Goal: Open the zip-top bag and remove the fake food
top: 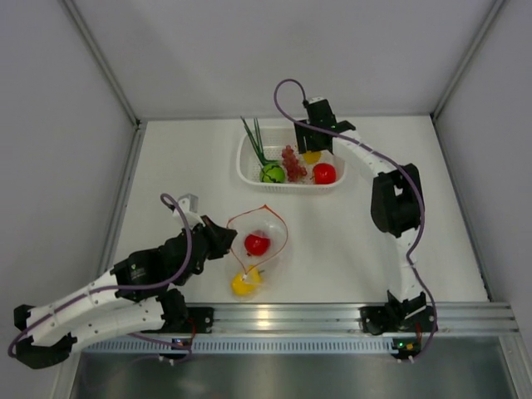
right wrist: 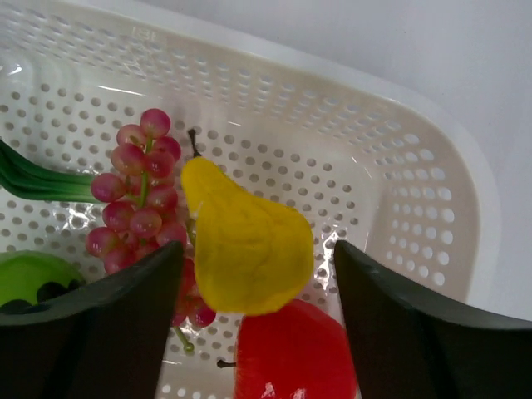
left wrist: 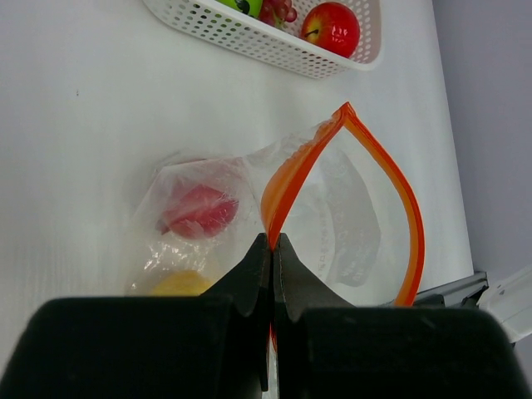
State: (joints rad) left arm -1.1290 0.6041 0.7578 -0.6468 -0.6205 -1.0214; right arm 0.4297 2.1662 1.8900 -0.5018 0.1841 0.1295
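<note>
Here the left pincer is clamped on the orange zip strip of the bag, which lies gaping on the surface (red fruit and yellow fruit inside). The right pincer stands apart around a yellow pear in the basket.

Yellow fruit (bagged) half hidden behind left claw, basket cropped above

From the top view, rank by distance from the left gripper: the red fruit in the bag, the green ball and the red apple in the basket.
1. The red fruit, inside the bag, just beside the left gripper.
2. The green ball, in the left part of the basket.
3. The red apple, at the basket's right end.
</note>
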